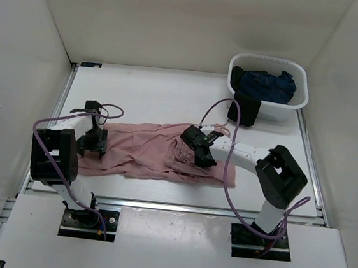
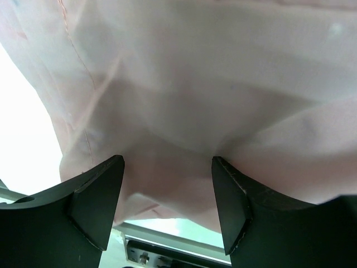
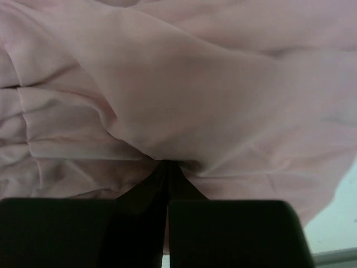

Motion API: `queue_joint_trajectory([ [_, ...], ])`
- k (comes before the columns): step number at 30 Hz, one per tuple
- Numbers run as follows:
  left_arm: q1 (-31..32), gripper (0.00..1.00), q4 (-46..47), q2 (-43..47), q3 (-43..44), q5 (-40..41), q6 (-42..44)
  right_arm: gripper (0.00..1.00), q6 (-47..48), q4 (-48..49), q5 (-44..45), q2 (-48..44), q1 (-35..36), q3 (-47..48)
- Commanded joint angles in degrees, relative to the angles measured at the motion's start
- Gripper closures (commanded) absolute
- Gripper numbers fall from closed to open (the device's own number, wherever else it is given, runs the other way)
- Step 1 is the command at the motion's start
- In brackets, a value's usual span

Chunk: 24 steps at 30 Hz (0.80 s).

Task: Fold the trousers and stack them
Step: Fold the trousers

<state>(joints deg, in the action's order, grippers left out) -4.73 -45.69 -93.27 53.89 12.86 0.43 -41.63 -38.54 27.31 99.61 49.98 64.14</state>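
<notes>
A pair of dusty-pink trousers (image 1: 151, 151) lies spread lengthwise across the near middle of the white tabletop (image 1: 157, 100), legs running toward the left arm and gathered waistband toward the right arm. The cloth is mostly flat, with creases bunched near the waistband.

The right hand (image 1: 204, 151) sits on the waistband end. In the right wrist view this hand (image 3: 167, 167) has its two dark fingers (image 3: 142, 190) pressed together, with a raised fold of the trousers (image 3: 184, 89) pinched at their tips.

The left hand (image 1: 93, 143) is down at the leg end of the garment, at the trousers' left edge. In the left wrist view the hand (image 2: 167, 195) stands with its fingers (image 2: 97, 201) spread wide apart, and the pink fabric (image 2: 212, 84) fills the frame above and sags into the gap between them. Whether the pads touch the cloth cannot be told.

At the far right of the tabletop, well apart from the trousers, stands a white basket (image 1: 297, 102) holding a dark blue garment (image 1: 270, 85). A black garment (image 1: 244, 109) hangs over the basket's near-left rim down to the tabletop.
</notes>
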Motion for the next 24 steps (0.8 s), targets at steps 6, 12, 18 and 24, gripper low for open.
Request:
queue_joint_trajectory([
  [6,0.34,0.24,-1.41,2.92,0.25,-0.73,-0.43,0.97,-1.44,-0.02,1.42,-1.25,2.06,5.02],
  [12,0.34,0.24,-1.94,3.45,0.25,-0.73,-0.43,0.13,-4.33,-6.53,6.35,-16.10,-1.96,3.55],
  [18,0.34,0.24,-1.94,3.45,0.25,-1.79,-0.43,0.01,-1.18,-0.59,-8.40,-25.95,-17.71,-10.77],
  [24,0.34,0.24,-1.94,3.45,0.25,-1.79,-0.43,0.01,2.52,16.03,-27.54,-26.66,-25.18,-22.63],
])
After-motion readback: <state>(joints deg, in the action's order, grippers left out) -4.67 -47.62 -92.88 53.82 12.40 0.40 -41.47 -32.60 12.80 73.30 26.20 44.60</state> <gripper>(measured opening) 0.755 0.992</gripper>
